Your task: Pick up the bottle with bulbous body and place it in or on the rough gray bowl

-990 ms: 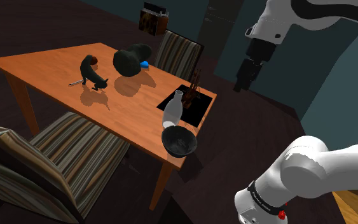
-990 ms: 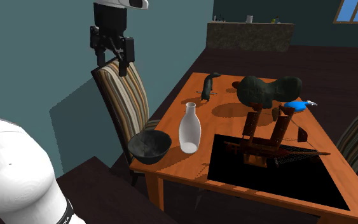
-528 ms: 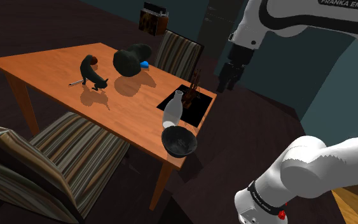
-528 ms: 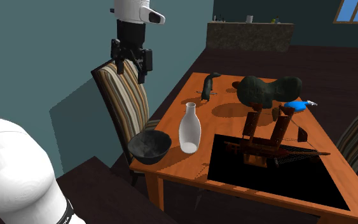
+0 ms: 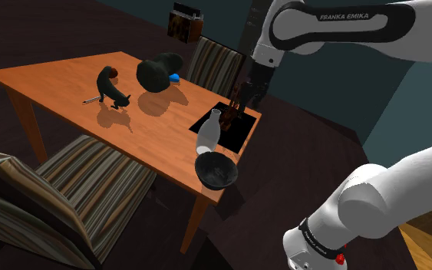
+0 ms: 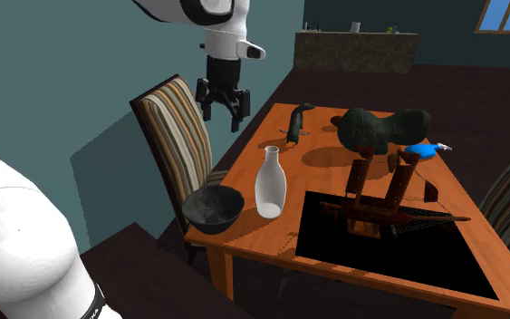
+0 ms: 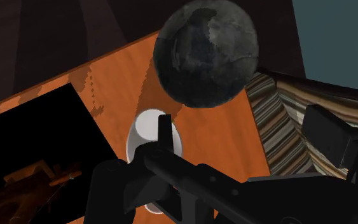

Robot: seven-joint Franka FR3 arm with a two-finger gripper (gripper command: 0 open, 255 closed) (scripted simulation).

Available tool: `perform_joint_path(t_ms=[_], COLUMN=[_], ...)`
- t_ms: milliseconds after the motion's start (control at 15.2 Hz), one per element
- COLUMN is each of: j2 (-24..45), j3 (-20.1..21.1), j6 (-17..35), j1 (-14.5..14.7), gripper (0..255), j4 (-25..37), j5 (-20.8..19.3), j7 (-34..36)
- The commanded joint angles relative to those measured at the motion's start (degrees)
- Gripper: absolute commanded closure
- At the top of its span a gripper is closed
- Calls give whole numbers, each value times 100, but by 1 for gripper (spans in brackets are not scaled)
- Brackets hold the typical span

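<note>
Okay, chair: striped back, standing against the table edge at the second exterior view's left.
Bowl: dark grey, rough, upright on the table's near corner.
Gripper: up in the air beside the chair back, fingers spread wide, nothing between them, well above the bottle.
Bottle: white, round belly, narrow neck, upright on the table, just beside the bowl, between it and the black mat.
Rack: wooden, standing on the mat.
</note>
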Motion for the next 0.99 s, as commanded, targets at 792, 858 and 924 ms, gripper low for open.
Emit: perform_joint_path(t_ms=[792, 858, 924], j2=[2981, 3200, 3421], j3=[-93, -100, -107], j6=[1131, 1160, 1182], j1=[-98, -106, -113], gripper=[0, 0, 0], j4=[1955, 2153, 2359], j5=[-296, -314, -331], j7=[-113, -116, -118])
